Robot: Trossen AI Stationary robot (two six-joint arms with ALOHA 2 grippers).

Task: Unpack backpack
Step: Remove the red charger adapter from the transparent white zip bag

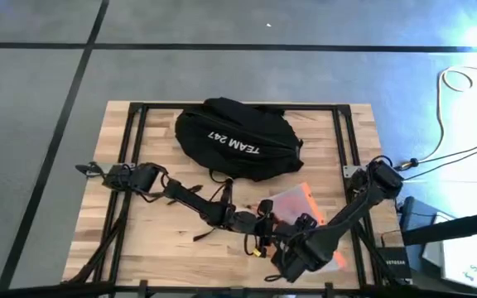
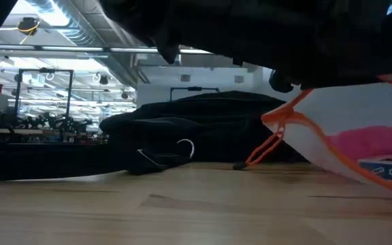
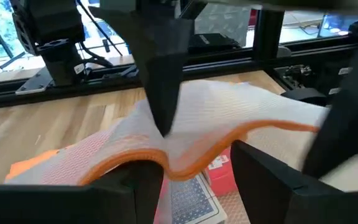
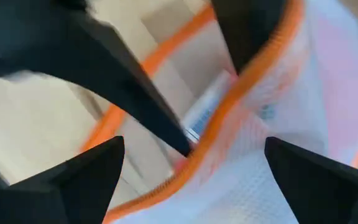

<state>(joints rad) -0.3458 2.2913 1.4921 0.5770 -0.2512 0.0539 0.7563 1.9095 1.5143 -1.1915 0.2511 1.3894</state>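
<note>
I see the backpack (image 1: 237,139) lying on the table (image 1: 164,248), lettering up. A white mesh pouch with orange trim (image 1: 298,203) lies just beside the backpack, on the side toward both arms. My left gripper (image 1: 265,213) is at the pouch's edge; its wrist view shows the fingers (image 3: 263,180) parted around the orange hem. My right gripper (image 1: 301,225) is also at the pouch; whether it grips the hem, I cannot tell.
</note>
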